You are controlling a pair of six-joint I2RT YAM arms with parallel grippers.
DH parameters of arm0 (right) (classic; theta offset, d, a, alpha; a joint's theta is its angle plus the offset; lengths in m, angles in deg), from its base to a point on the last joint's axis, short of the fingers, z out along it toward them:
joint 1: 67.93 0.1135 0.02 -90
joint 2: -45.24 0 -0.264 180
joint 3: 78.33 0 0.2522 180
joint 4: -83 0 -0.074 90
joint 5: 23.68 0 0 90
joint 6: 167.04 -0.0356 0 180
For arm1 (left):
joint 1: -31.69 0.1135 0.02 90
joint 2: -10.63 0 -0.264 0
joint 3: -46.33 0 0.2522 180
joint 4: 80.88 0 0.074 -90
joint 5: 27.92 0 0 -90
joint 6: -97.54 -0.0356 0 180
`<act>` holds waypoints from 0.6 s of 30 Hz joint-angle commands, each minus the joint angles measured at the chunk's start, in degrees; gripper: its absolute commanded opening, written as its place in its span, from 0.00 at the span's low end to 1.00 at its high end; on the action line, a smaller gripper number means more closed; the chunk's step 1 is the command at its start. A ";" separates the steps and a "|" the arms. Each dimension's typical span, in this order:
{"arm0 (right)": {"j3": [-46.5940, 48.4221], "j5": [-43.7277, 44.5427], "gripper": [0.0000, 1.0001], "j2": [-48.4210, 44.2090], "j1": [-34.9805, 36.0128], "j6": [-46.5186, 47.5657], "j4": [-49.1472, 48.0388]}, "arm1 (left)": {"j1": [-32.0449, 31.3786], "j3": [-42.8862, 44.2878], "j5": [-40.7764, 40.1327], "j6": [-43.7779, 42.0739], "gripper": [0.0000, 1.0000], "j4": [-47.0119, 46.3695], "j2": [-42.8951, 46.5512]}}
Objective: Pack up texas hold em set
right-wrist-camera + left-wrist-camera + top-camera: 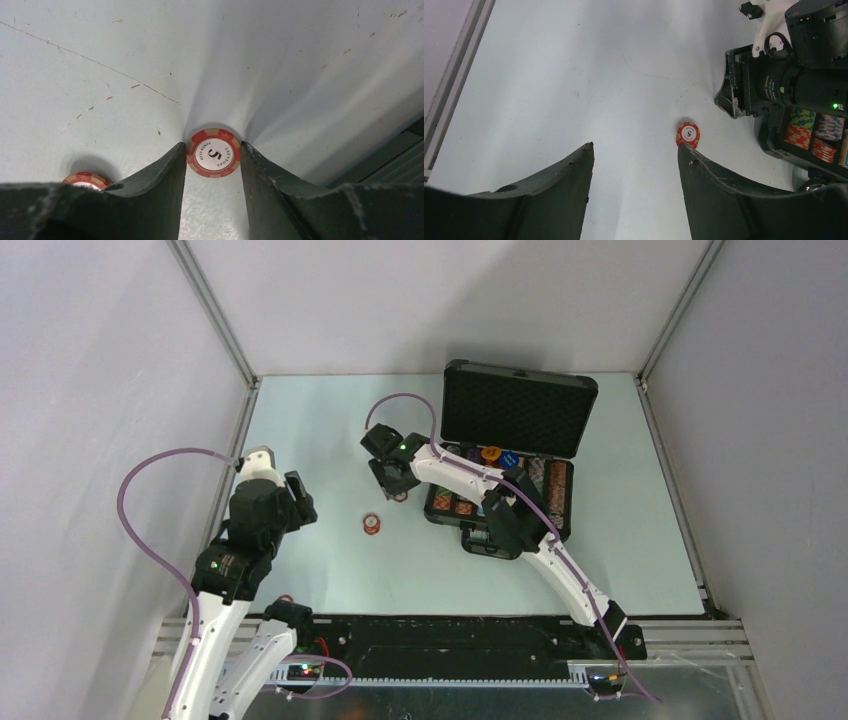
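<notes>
The black case (480,540) of the texas hold em set lies open at the right, foam-lined lid (517,410) upright and chip rows (556,490) inside. My right gripper (213,146) is down at the table left of the case, its fingertips touching both sides of a red-white chip (213,153) that lies flat. A second red-white chip (372,523) lies further left, in the left wrist view just past my right fingertip (688,134). My left gripper (635,147) hovers open over bare table, holding nothing.
The right arm (560,560) crosses over the case's front. An orange disc (490,453) and a blue disc (510,459) sit at the case's back edge. Metal frame rails (240,430) and grey walls bound the table on the left, the right and behind.
</notes>
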 commanded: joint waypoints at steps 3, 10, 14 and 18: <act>-1.76 1.93 0.52 -0.79 -0.25 0.67 4.25 | -0.09 -0.62 0.07 -0.98 0.68 -1.50 -0.12; -2.81 1.99 0.52 -1.51 -0.13 0.64 4.06 | -0.12 -0.63 0.09 -0.99 0.68 -1.50 0.00; -2.90 1.78 0.49 -1.51 -0.12 0.62 4.15 | -0.10 -0.61 0.08 -0.98 0.68 -1.52 -0.02; -2.90 1.64 0.48 -1.54 -0.13 0.59 4.18 | -0.10 -0.62 0.04 -0.99 0.68 -1.51 -0.01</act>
